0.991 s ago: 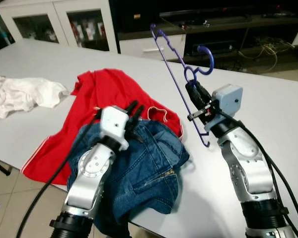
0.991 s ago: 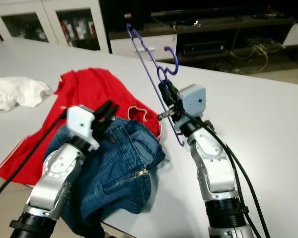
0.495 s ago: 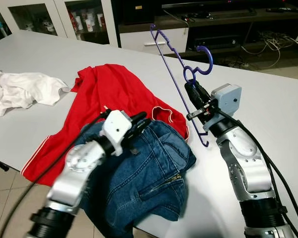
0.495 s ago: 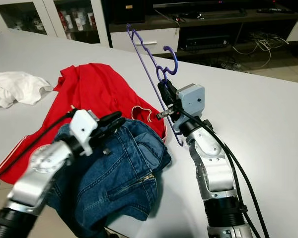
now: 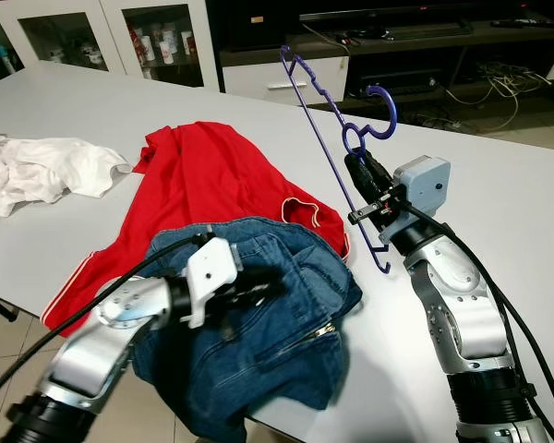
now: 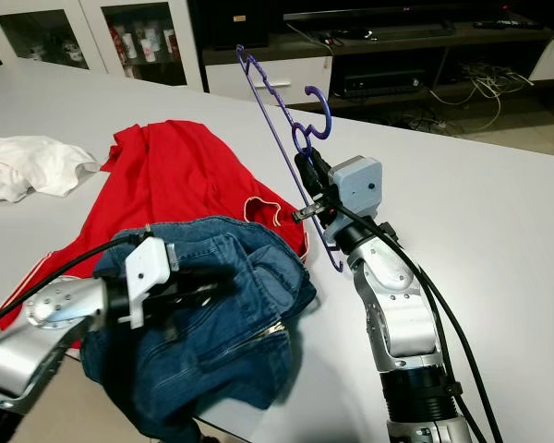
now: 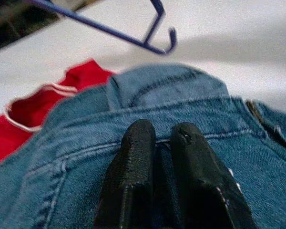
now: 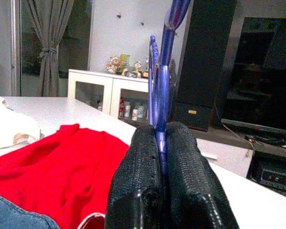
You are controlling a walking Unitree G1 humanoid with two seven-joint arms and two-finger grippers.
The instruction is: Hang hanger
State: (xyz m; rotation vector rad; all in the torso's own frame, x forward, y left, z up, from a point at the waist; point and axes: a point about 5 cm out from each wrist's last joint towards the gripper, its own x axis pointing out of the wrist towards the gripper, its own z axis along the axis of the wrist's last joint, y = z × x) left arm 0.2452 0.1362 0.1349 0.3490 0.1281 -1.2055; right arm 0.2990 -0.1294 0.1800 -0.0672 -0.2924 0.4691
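A purple plastic hanger [image 5: 325, 138] stands upright above the white table [image 5: 508, 194], its hook [image 5: 384, 109] pointing away from me. My right gripper [image 5: 362, 180] is shut on the hanger's neck just below the hook; in the right wrist view the purple rod [image 8: 162, 71] rises from between the two black fingers [image 8: 138, 181]. My left gripper [image 5: 261, 286] hovers above a heap of blue jeans [image 5: 305, 314] at the table's near edge. Its fingers [image 7: 136, 162] are close together above the denim [image 7: 181, 86], with nothing between them.
A red shirt [image 5: 203, 175] is spread out under and behind the jeans. A crumpled white cloth [image 5: 46, 171] lies at the far left. White glass-front cabinets [image 5: 102, 37] and a dark TV stand [image 5: 425, 55] stand beyond the table. The right half of the table is bare.
My left arm has dropped lower and its gripper is still above the jeans, holding nothing; the denim lies loose beneath it. The right gripper holds the hanger still.
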